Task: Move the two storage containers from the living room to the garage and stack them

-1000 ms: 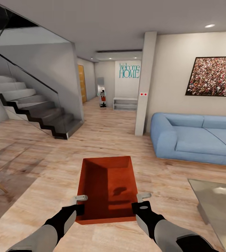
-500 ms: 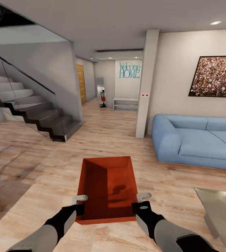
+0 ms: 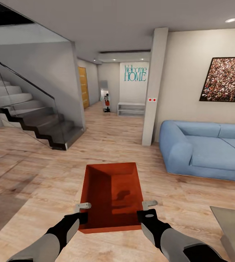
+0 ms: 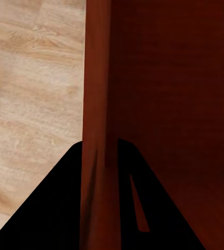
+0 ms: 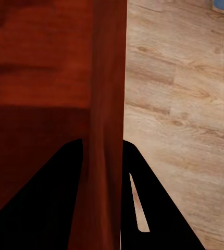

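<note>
Head view: a red-orange storage container (image 3: 112, 194) rides level between the two pincers, the left gripper (image 3: 82, 211) clamped over its left wall and the right gripper (image 3: 150, 208) over its right wall, above the living room's wood-plank floor (image 3: 41, 189). Ahead of the pincers a hallway (image 3: 112, 120) opens between staircase (image 3: 34, 116) and pillar (image 3: 152, 87), a blue sofa (image 3: 204, 149) off the right pincer. Steady, even clamping and a centred line through that gap should serve the carry best.

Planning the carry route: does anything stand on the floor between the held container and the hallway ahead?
Nothing visible does. The container, gripped by the left tool and right tool, faces open wood floor; stairs, pillar and sofa flank it.
</note>
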{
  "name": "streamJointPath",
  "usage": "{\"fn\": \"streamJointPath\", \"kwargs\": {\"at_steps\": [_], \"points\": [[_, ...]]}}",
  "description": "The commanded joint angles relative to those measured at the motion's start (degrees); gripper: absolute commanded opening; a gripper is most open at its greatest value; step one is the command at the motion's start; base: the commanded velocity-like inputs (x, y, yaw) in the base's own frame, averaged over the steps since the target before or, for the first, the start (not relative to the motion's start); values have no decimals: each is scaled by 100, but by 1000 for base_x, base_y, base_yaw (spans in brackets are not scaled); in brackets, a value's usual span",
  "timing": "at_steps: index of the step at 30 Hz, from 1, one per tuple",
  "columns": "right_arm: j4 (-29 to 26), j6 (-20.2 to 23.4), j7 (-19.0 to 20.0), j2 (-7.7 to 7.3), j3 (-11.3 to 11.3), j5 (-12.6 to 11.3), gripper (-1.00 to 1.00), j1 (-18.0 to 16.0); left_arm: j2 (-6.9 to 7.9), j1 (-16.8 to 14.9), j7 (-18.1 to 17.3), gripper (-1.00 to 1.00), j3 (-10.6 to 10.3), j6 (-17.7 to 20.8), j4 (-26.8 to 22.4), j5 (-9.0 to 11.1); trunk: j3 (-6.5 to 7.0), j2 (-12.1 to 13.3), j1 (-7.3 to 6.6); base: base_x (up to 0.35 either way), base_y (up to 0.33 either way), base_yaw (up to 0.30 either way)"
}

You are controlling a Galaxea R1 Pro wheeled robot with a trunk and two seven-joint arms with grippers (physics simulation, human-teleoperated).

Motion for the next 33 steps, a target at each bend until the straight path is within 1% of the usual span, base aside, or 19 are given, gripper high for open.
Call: {"fn": "streamJointPath", "kwargs": {"at_steps": [1,33], "points": [[27,16,-85,1,52,-32,-100,-3,70,-6,60,-100,77,-154,-31,-121,-13,-13,7,321,0,0],[27,16,-85,1,52,-27,-100,-3,78,-6,60,-100,77,-154,-31,-121,-13,-13,7,321,0,4]]}}
